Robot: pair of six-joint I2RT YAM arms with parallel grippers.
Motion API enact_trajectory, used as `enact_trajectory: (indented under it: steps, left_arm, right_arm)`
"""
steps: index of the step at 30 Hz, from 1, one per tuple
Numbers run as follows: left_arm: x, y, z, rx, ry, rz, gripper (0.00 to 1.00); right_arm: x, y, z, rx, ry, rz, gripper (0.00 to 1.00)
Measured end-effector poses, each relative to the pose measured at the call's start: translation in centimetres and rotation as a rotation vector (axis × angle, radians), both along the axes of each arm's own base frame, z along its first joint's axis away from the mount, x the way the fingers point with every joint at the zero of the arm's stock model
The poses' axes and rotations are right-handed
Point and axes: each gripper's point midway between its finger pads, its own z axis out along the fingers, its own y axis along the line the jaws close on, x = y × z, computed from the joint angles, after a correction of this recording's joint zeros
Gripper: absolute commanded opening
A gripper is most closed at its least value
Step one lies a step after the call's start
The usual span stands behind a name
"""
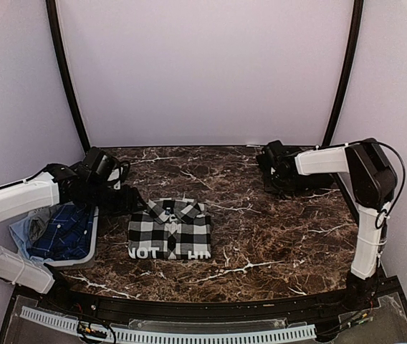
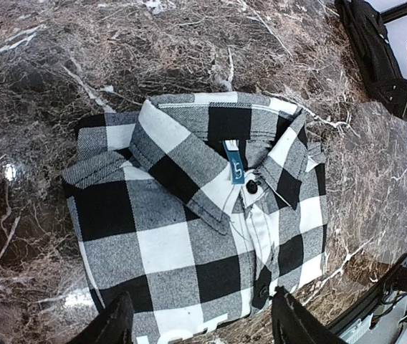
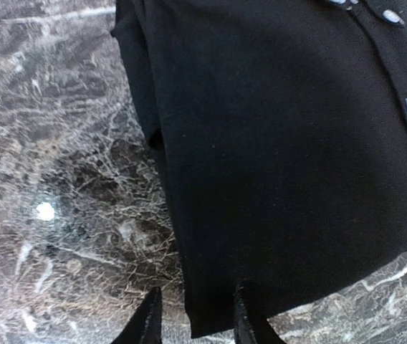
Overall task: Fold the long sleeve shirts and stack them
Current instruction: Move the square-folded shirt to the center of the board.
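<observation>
A black-and-white check long sleeve shirt [image 1: 169,229] lies folded flat mid-table, collar toward the back and white letters on its front band. In the left wrist view the shirt [image 2: 189,215] fills the middle and lower part of the frame. My left gripper [image 2: 203,326] hovers open over its lettered end and holds nothing. From above, that gripper [image 1: 128,201] sits just left of the collar. A black buttoned shirt [image 3: 282,143] lies folded at the back right. My right gripper [image 3: 193,319] is open, its fingers straddling that shirt's near corner, one over the cloth and one over the table.
A white basket [image 1: 82,256] at the left edge holds blue clothes [image 1: 64,229]. The brown marble table [image 1: 261,236] ends in a dark curved rim at the front. A pale curved wall closes the back. The right arm [image 1: 332,161] reaches in from the right.
</observation>
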Motion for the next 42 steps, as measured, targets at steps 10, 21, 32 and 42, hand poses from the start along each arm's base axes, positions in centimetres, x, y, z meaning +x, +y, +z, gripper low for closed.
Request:
enact_trajectory:
  steps: [10,21,32,42]
  left_arm:
    - [0.5,-0.8,-0.3,-0.017,-0.003,-0.022,0.64]
    - [0.7,-0.9,-0.1,-0.024,-0.018,-0.027,0.64]
    - [0.6,-0.9,-0.4,-0.022,-0.014,-0.025,0.63]
    - [0.6,-0.8,-0.6,-0.028,-0.008,-0.012,0.63]
  right_arm:
    - [-0.3,0.0,-2.0,-0.004,0.056,-0.020,0.00]
    - [-1.6,2.7,-1.8,0.061,0.081,0.023,0.00]
    - [-8.2,12.3,-0.3,0.255,0.152,0.211,0.00]
    - [-12.1,18.2,0.2,0.408,0.203,0.296,0.00]
